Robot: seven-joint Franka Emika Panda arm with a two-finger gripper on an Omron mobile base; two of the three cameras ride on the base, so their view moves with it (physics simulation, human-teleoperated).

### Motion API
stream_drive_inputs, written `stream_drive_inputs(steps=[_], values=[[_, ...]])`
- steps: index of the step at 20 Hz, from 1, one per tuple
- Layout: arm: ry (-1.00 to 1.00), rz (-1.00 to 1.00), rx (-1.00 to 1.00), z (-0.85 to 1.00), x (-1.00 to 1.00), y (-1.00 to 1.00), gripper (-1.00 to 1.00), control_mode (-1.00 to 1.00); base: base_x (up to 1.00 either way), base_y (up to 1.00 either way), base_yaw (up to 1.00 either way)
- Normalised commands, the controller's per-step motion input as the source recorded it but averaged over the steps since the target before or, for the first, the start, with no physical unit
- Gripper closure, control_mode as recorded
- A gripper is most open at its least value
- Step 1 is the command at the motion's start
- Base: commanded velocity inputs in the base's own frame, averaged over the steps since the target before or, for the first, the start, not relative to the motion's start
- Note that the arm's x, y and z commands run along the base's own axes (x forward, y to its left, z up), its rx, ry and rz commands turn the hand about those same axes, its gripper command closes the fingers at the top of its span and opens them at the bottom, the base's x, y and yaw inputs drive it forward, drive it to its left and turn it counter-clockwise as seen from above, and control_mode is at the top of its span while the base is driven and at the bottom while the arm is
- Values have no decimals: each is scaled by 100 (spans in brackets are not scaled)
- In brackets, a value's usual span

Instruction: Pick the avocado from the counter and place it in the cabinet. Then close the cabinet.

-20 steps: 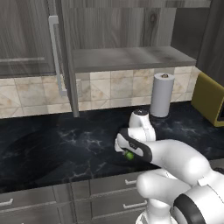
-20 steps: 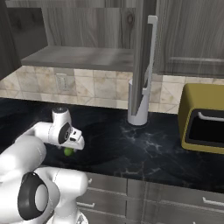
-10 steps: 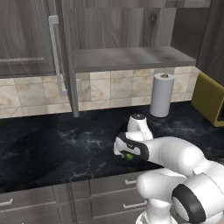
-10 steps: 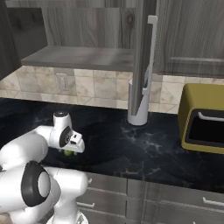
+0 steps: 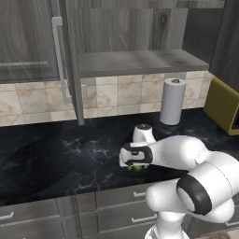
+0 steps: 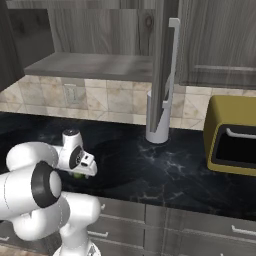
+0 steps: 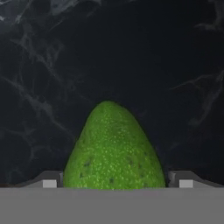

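Tool [image 7: 114, 181] straddles avocado [image 7: 114, 148] on counter [image 7: 131, 52], seemingly ungripped.

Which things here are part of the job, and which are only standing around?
Belonging to the job:
- small green avocado
- black marble counter
- dark grey wood-grain cabinet, door open
- gripper

Only standing around:
- white paper-towel roll
- olive-yellow box-shaped appliance

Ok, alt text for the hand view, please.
A bright green avocado lies on the black marble counter, close up between the two gripper fingertips, one on each side. The view looks straight down on it.
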Motion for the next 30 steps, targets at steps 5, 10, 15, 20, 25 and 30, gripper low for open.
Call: stream_drive_inputs(steps=[5,10,15,20,25,30], values=[[0,3,-1,-7,-9,6,100,-100,0,0,0],[-5,5,-1,74,-23,0,100,-100,0,0,0],[-5,2,-4,100,-30,-1,100,-100,0,0,0],[0,0,0,100,-31,0,100,-100,0,0,0],[0,0,0,100,-28,0,100,-100,0,0,0],[-7,0,0,100,-25,-7,100,-100,0,0,0]])
